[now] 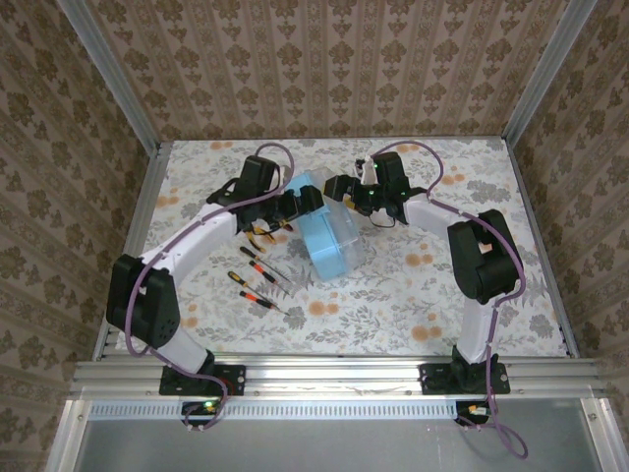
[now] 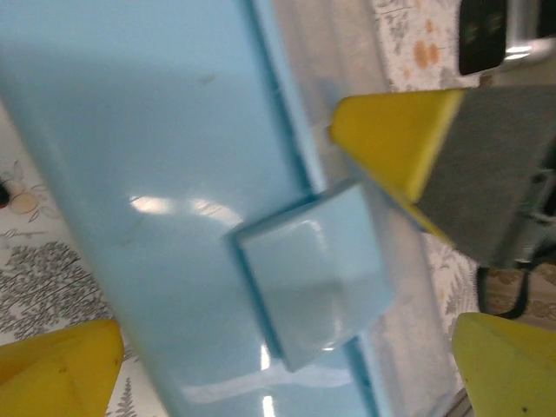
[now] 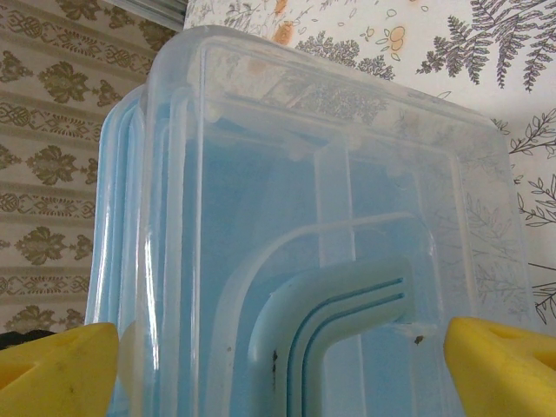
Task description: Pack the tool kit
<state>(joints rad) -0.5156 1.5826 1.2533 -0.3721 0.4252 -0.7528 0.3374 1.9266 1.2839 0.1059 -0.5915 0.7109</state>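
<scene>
Fingers (image 2: 65, 365) on the left arm stand wide, straddling the translucent light-blue plastic case (image 2: 156, 174) at its latch (image 2: 313, 269). Right fingers (image 3: 499, 365), equally wide, flank its handle (image 3: 339, 321) end opposite.

my overhead view looks steeply down from high behind the near edge, taking in the whole table (image 1: 413, 295) from a distance. both wrist cameras sit right up against the case (image 1: 329, 241), on opposite sides; all three views share it.
</scene>
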